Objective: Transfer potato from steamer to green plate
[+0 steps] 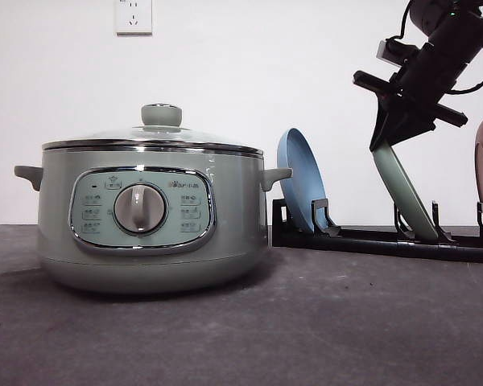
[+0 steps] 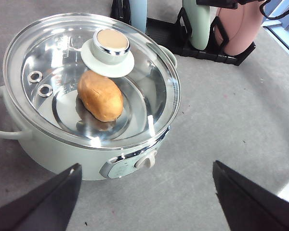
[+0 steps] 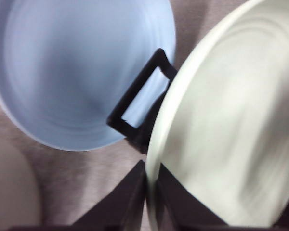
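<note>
1. The steamer [image 1: 151,217] is the nearest thing on the grey table [image 1: 306,322], its dial facing the front camera and its glass lid [image 2: 86,77] closed.
2. Inside the steamer, under the lid, the potato [image 2: 100,95] lies on the shiny floor just below the lid's green knob [image 2: 108,45].
3. The left gripper [image 2: 147,202] hangs above the table in front of the steamer's control panel, jaws spread wide with nothing between them.
4. Behind and to the right of the steamer a black rack [image 1: 370,237] holds a blue plate [image 1: 302,181] on edge, then the green plate [image 1: 404,189], then a pink plate [image 2: 238,29].
5. The right gripper [image 1: 390,137] is at the green plate's upper rim, its fingers closed on either side of that edge.
</note>
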